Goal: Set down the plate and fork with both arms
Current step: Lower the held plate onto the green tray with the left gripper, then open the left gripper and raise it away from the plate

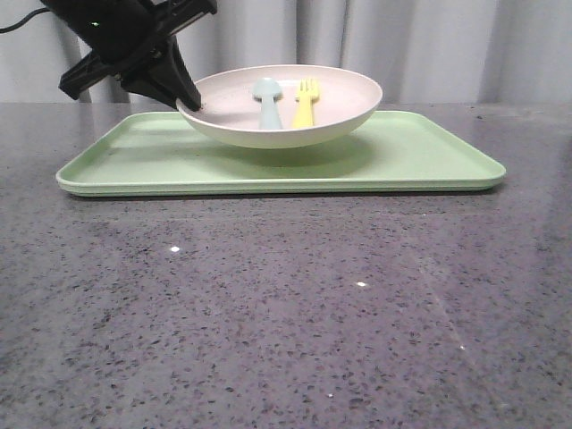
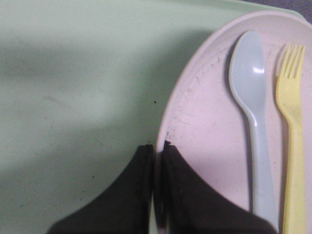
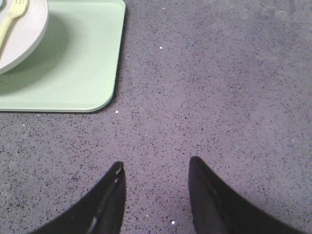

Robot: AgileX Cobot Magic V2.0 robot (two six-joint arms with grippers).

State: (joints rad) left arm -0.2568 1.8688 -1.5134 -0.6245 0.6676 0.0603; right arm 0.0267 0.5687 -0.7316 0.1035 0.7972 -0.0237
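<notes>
No readable text anywhere afaict. No labels, brands, numbers or signs on the plate (image 1: 279, 121), fork (image 1: 306, 103), spoon (image 1: 267, 101), tray (image 1: 161, 156) or bench (image 1: 286, 313). All plain surfaces, nothing printed.

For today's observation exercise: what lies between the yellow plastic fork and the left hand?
The pale blue-green spoon, on the cream plate, per the left wrist view.
</notes>
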